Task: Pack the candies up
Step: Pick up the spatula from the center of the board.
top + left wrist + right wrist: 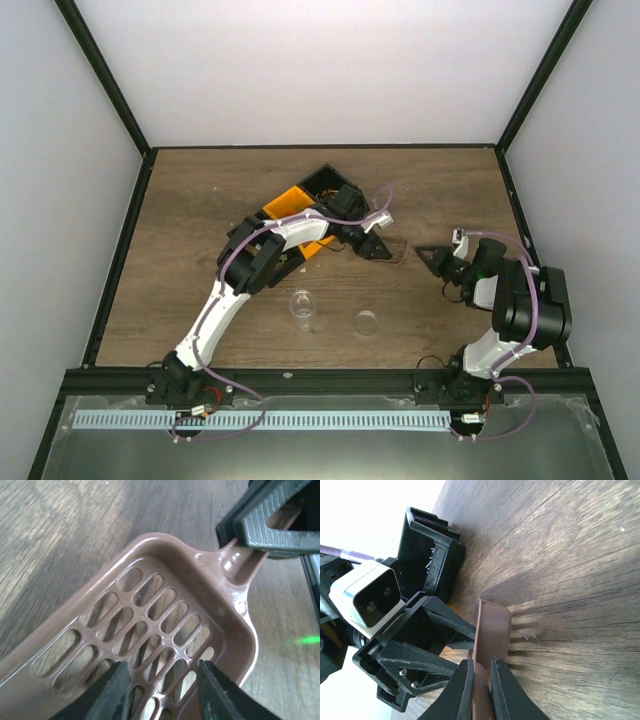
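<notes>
The candies: too small to make out, can't tell where; black bin & orange bin sit mid-table, partly under L arm. R gripper pinches handle of brown slotted scoop; L gripper jaws slightly apart over scoop floor, holding nothing. Nearer the bases: clear cup & lid

A robotics lab cell — white panel walls, black frame, wood-grain table, two robot arms

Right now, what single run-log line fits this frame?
left gripper: open over slotted scoop | right gripper: shut on scoop handle | clear cup: untouched
</notes>
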Controlling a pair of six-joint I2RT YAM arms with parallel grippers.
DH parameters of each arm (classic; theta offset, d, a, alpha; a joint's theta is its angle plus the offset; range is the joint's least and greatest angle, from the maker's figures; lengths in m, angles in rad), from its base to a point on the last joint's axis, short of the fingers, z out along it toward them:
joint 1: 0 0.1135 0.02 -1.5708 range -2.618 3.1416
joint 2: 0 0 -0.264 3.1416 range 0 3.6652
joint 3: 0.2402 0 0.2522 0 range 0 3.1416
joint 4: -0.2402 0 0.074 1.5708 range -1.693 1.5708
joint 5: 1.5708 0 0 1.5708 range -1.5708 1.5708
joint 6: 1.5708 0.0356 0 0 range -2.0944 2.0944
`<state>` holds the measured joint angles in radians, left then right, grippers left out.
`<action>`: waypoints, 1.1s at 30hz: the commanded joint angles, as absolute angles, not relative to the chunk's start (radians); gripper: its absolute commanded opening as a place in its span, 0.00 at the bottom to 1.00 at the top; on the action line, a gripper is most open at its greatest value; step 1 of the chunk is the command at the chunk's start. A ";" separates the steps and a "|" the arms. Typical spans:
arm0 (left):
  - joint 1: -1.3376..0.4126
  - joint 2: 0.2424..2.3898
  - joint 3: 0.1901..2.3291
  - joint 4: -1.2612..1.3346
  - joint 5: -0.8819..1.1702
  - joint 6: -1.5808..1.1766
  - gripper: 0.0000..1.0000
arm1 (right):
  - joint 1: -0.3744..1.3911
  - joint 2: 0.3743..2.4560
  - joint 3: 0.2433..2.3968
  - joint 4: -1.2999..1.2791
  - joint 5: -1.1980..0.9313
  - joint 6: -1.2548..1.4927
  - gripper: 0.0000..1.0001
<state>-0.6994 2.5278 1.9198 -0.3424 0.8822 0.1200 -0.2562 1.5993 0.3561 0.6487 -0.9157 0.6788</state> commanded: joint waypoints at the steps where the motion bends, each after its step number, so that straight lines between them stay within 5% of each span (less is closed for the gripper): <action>1: -0.700 2.524 1.823 -0.357 0.740 0.108 0.44 | -0.261 1.567 0.345 0.674 -0.910 0.709 0.01; 7: -0.699 2.396 1.732 -0.270 0.675 0.096 0.49 | -0.261 1.485 0.361 0.625 -0.832 0.744 0.01; 17: -0.659 2.143 1.549 -0.004 0.633 0.009 0.84 | -0.262 1.366 0.401 0.538 -0.759 0.753 0.01; 22: -0.583 1.978 1.462 0.136 0.566 -0.041 0.84 | -0.261 1.377 0.411 0.559 -0.787 0.813 0.01; 24: -0.544 1.936 1.462 0.126 0.530 -0.022 0.84 | -0.262 1.390 0.402 0.611 -0.816 0.855 0.01; 27: -0.466 1.931 1.514 -0.025 0.494 0.085 0.99 | -0.262 1.406 0.395 0.666 -0.840 0.900 0.01; 33: -0.301 1.902 1.399 -0.096 0.430 0.121 1.00 | -0.261 1.413 0.425 0.654 -0.869 0.908 0.01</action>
